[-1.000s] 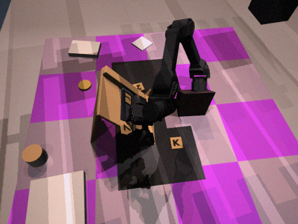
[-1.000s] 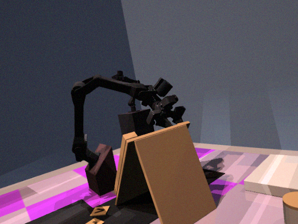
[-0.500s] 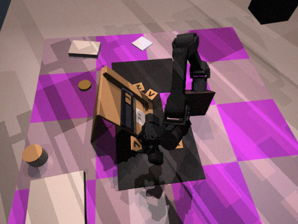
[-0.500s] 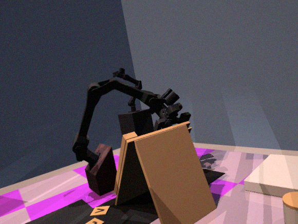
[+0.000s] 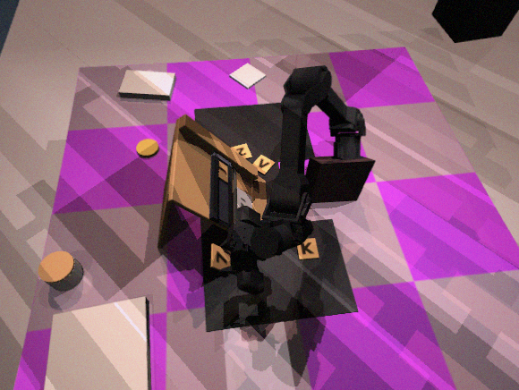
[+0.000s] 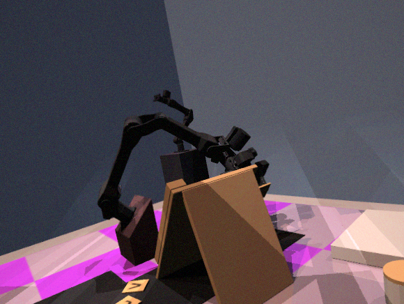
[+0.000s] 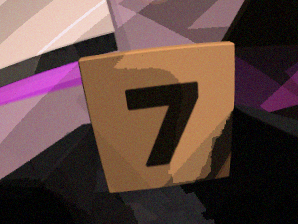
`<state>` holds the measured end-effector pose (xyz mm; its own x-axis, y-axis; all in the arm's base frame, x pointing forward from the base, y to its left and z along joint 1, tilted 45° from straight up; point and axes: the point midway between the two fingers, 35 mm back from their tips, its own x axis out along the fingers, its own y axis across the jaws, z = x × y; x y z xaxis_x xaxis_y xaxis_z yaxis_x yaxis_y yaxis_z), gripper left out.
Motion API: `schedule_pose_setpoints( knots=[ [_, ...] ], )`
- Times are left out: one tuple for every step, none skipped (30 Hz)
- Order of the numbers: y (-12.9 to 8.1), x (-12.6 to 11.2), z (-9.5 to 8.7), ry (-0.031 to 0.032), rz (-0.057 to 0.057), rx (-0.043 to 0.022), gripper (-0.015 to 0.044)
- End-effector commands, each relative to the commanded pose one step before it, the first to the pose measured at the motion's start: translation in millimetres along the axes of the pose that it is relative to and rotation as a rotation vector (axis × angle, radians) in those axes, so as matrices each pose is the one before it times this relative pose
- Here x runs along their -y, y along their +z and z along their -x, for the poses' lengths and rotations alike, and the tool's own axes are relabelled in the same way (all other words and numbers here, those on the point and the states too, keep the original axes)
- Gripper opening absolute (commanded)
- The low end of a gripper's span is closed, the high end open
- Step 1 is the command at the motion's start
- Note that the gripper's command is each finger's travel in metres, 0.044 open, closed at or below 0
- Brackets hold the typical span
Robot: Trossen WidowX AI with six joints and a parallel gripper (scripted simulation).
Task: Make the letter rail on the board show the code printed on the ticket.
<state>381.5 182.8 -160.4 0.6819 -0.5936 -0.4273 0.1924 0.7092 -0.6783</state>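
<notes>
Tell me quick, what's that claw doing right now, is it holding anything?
Gripper: closed on the tile marked 7, held up off the counter.

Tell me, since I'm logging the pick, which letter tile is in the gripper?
The tile marked 7: it is clamped in the gripper, whereas the K tile lies flat on the black mat.

Beyond the hand, dark blue-grey walls [image 6: 296, 87] rise to a corner; beneath it spreads a magenta-and-pale-pink checkered surface [image 5: 443, 206] [image 6: 66, 272]; slanting bands of light and shadow streak the beige expanse [image 5: 103, 36] around the checks.
</notes>
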Motion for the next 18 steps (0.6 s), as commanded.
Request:
schedule_pose_setpoints(
  knots=[
    [-1.26, -0.75, -1.35, 0.00053, 0.0103, 0.00546, 0.0000],
    [0.03, 0.08, 0.00, 0.00000, 0.0000, 0.00000, 0.0000],
    [0.04, 0.14, 0.00, 0.00000, 0.0000, 0.00000, 0.0000],
    [0.05, 0.21, 0.01, -0.00001, 0.0000, 0.00000, 0.0000],
    [0.06, 0.29, 0.01, -0.00001, 0.0000, 0.00000, 0.0000],
    [0.06, 0.33, 0.00, -0.00001, 0.0000, 0.00000, 0.0000],
    [0.06, 0.38, -0.01, -0.00001, 0.0000, 0.00000, 0.0000],
    [0.05, 0.43, -0.01, -0.00002, 0.0000, 0.00000, 0.0000],
    [0.05, 0.47, -0.02, -0.00002, 0.0000, 0.00000, 0.0000],
    [0.04, 0.49, -0.02, -0.00002, 0.0000, 0.00000, 0.0000],
    [0.02, 0.43, -0.02, -0.00002, 0.0000, 0.00000, 0.0000],
    [0.01, 0.43, -0.02, -0.00002, 0.0000, 0.00000, 0.0000],
    [0.00, 0.44, -0.02, -0.00002, 0.0000, 0.00000, 0.0000],
    [-0.01, 0.45, -0.02, -0.00002, 0.0000, 0.00000, 0.0000],
    [-0.02, 0.46, -0.02, -0.00002, 0.0000, 0.00000, 0.0000],
    [-0.03, 0.41, -0.02, -0.00002, 0.0000, 0.00000, 0.0000],
    [-0.04, 0.42, -0.02, -0.00002, 0.0000, 0.00000, 0.0000],
    [-0.05, 0.43, -0.02, -0.00002, 0.0000, 0.00000, 0.0000]
  ],
)
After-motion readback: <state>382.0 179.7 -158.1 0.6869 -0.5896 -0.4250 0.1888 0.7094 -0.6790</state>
